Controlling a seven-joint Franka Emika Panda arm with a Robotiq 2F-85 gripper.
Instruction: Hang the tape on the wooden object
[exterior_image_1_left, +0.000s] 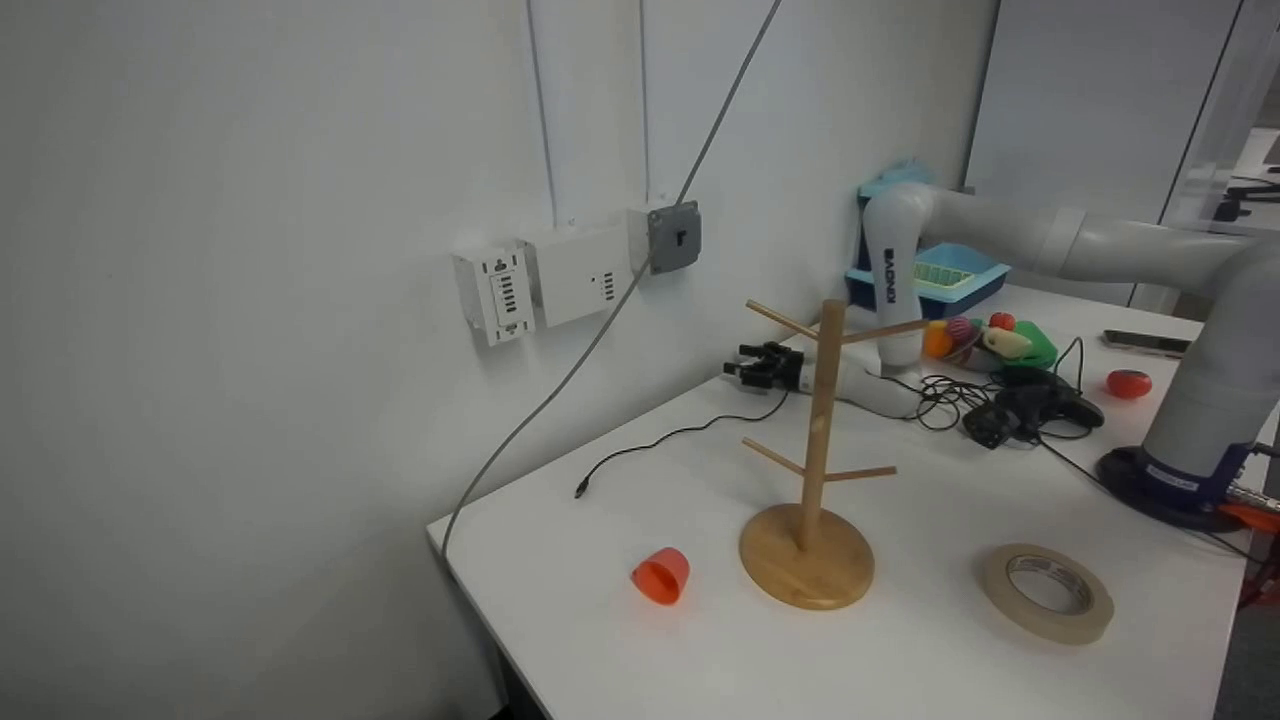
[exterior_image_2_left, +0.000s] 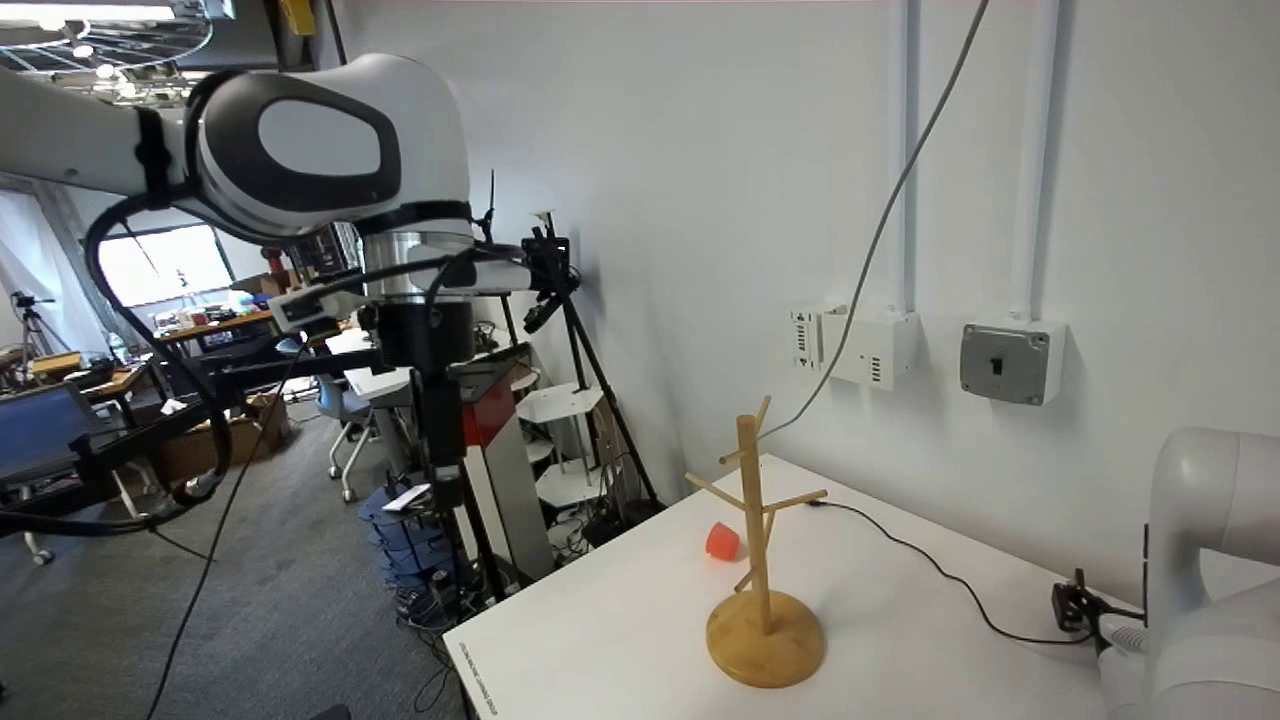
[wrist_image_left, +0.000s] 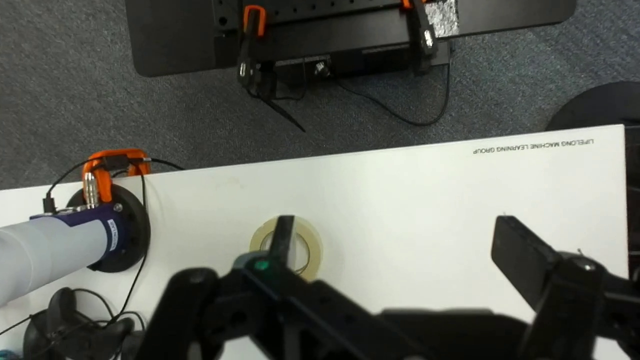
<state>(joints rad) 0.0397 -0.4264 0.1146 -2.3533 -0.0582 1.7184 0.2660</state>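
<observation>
A white table beside a pale wall bears the tape.

You have the gripper spread wide above the table, where the tape lies flat, partly hidden from you by one finger

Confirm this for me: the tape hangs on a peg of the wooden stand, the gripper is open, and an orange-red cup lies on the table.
No: the tape lies flat on the table, apart from the wooden stand, as an exterior view shows. The rest is right: the gripper is open, and an orange-red cup lies on the table.
</observation>
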